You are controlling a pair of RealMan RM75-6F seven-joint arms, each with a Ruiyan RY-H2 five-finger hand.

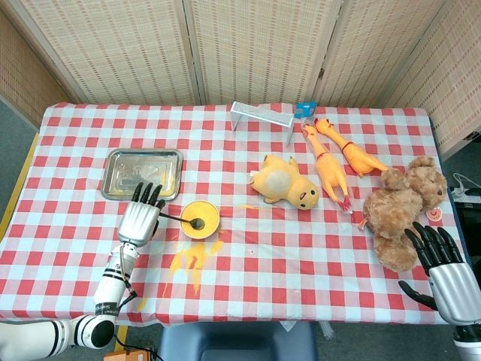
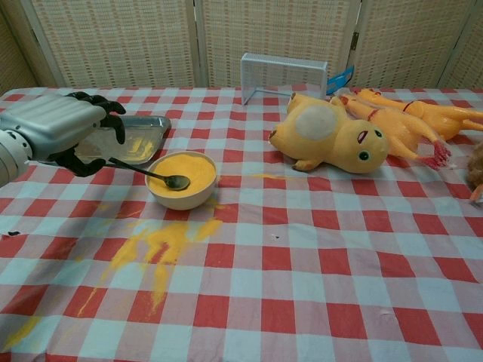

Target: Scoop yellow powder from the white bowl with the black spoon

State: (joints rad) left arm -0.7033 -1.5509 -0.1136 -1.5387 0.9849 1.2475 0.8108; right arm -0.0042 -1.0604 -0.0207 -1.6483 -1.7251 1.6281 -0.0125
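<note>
1. The white bowl (image 1: pixel 201 219) of yellow powder (image 2: pixel 183 169) sits left of centre on the checked desk (image 1: pixel 301 248), with the black spoon (image 2: pixel 151 175) resting in it, its head on the powder and its handle running out over the left rim.
2. The left hand (image 2: pixel 64 130) is at the left edge of the chest view, fingers open, just short of the spoon's handle end; the head view shows it from above (image 1: pixel 140 218), just left of the bowl.
3. Only the head view shows the right hand (image 1: pixel 440 263), at the lower right corner, fingers spread and holding nothing, beside a brown teddy bear (image 1: pixel 402 210).
4. Spilled yellow powder (image 2: pixel 155 249) streaks the cloth just below the bowl; the chest view shows it more plainly.
5. A metal tray (image 1: pixel 143 174) lies above the left hand, with a dusting of yellow visible in the chest view.
6. A yellow duck toy (image 2: pixel 328 136) lies right of the bowl, well apart.
</note>
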